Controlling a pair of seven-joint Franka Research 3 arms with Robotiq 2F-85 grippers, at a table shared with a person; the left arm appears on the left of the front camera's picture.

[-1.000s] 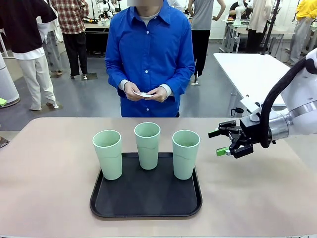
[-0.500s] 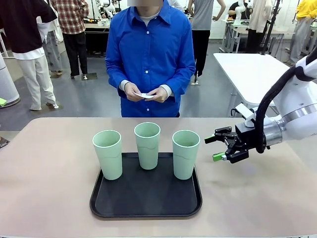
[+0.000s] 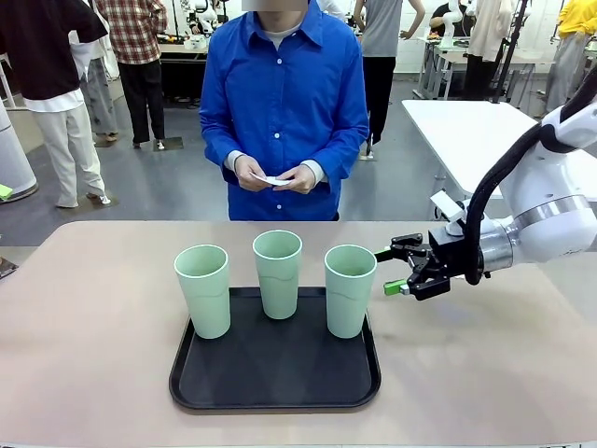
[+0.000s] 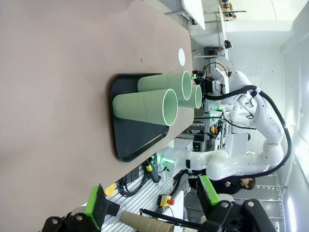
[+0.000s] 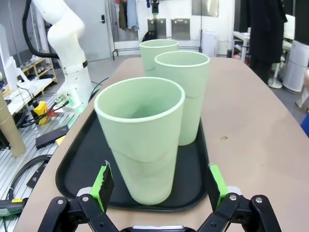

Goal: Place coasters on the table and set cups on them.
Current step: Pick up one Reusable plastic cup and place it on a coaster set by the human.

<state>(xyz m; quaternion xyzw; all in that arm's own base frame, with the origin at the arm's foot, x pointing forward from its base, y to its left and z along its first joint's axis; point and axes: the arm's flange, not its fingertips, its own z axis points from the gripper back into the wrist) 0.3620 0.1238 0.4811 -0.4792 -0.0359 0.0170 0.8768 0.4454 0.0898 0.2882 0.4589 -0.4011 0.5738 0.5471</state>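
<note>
Three pale green cups stand on a black tray (image 3: pixel 270 378) on the beige table (image 3: pixel 93 327): left cup (image 3: pixel 202 289), middle cup (image 3: pixel 278 273), right cup (image 3: pixel 350 289). My right gripper (image 3: pixel 389 271) hovers open just right of the right cup, a small gap from it. In the right wrist view that cup (image 5: pixel 140 140) stands straight ahead of the open right gripper (image 5: pixel 159 187), the other two behind it. The person across the table holds small white coasters (image 3: pixel 270 178) in both hands. My left gripper (image 4: pixel 152 203) is open and far from the sideways-looking cups (image 4: pixel 145 106).
A white rectangular table (image 3: pixel 476 131) stands behind on the right. The left arm's white base (image 5: pixel 65 43) rises off the table's left side in the right wrist view. A small white round spot (image 4: pixel 181 56) lies on the tabletop's far end; what it is I cannot tell.
My right gripper has moved left and slightly toward the tray, closing in on the right cup, still open. The cups, the tray and the person's hands have stayed put.
</note>
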